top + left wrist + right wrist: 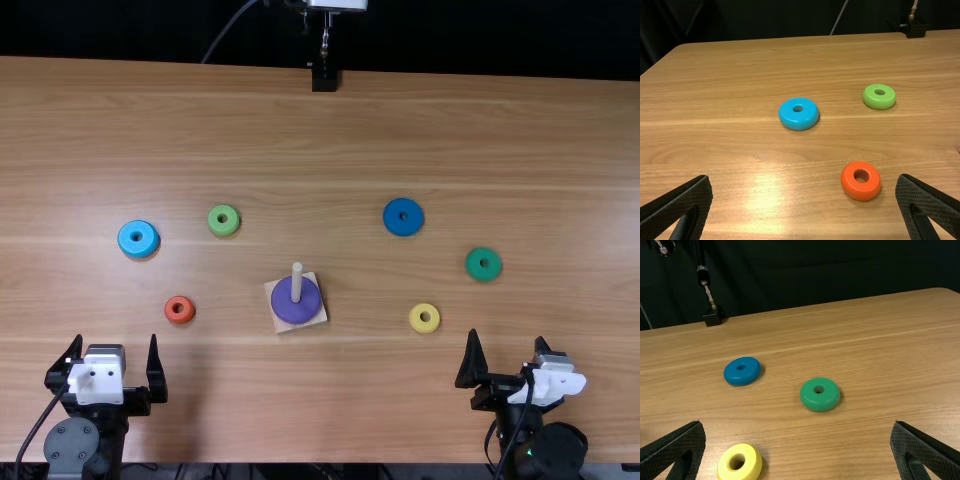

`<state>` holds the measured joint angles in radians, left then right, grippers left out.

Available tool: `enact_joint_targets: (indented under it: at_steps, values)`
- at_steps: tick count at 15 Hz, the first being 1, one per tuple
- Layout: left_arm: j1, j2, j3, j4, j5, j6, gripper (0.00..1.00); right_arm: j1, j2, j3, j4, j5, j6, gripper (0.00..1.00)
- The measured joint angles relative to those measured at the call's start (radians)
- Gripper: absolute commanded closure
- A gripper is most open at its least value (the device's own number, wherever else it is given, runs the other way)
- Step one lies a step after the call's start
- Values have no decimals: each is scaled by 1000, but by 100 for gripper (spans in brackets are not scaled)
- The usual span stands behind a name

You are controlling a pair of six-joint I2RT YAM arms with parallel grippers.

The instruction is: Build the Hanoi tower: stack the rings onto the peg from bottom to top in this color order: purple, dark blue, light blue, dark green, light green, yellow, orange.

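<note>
The purple ring point(289, 306) lies around the peg point(297, 283) on its square wooden base point(318, 316). Left of it on the table are the light blue ring point(128, 248), light green ring point(214, 228) and orange ring point(172, 317). To its right lie the dark blue ring point(393, 227), dark green ring point(474, 273) and yellow ring point(416, 327). My left gripper point(113, 362) stands open near the front edge, and in its wrist view the gripper point(804, 192) has nothing between its fingers. My right gripper point(508, 352) is open too; the right wrist view shows this gripper point(797, 435) holding nothing.
A black stand foot point(324, 80) rests at the far edge of the wooden table point(300, 130). Both arms stand at the near edge, well apart, with the peg base between them and slightly farther back.
</note>
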<state>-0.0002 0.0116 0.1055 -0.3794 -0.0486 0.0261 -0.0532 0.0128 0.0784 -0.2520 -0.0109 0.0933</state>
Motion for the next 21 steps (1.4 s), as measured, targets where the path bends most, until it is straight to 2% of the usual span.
enact_joint_targets:
  at_steps: [5, 9, 14, 16, 21]
  values:
    - [0, 0, 0, 0, 0, 0, 0, 0, 0, 16, -14, 3, 4, 0]
    - [0, 0, 0, -1, 0, 0, 0, -2, 42, 219, -39, 4, 13, 0]
    - [0, 0, 0, 0, 0, 0, 0, 2, 355, 549, -36, 3, 13, 0]
    - [0, 0, 0, 0, 0, 0, 0, 43, 500, 651, -35, 4, 13, 0]
    - [0, 0, 0, -1, 0, 0, 0, 113, 906, 908, -339, 3, 10, 0]
